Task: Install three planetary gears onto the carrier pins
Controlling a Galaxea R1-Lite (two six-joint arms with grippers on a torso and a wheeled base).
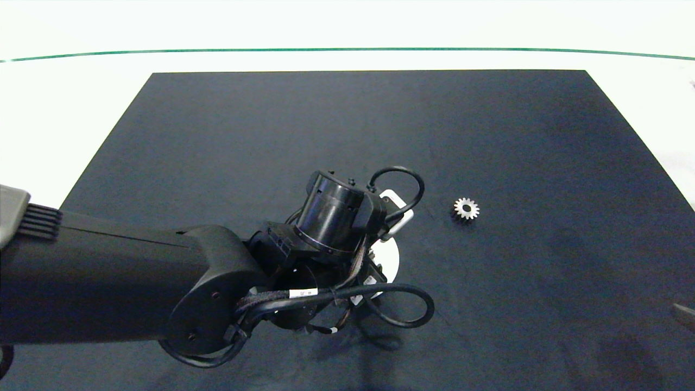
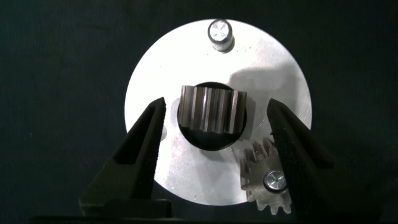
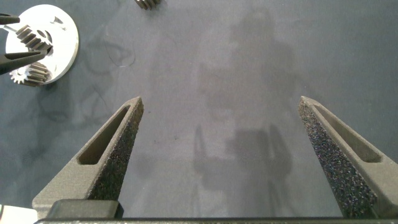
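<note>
In the left wrist view the white carrier disc (image 2: 180,62) lies on the dark mat. One carrier pin (image 2: 219,31) stands bare. Another pin (image 2: 274,180) carries a planetary gear (image 2: 261,186) lying flat. A second gear (image 2: 214,112) stands on edge over the disc's central hole, between the fingers of my left gripper (image 2: 217,111). That gripper is open, with a gap on each side of the gear. A third gear (image 1: 466,208) lies loose on the mat to the right of the disc (image 1: 391,258). My right gripper (image 3: 221,102) hangs open over bare mat.
The left arm's wrist and cables (image 1: 331,217) cover most of the disc in the head view. The black mat (image 1: 347,125) lies on a white table, with a green line (image 1: 347,49) beyond it. A sliver of the right gripper (image 1: 685,316) shows at the right edge.
</note>
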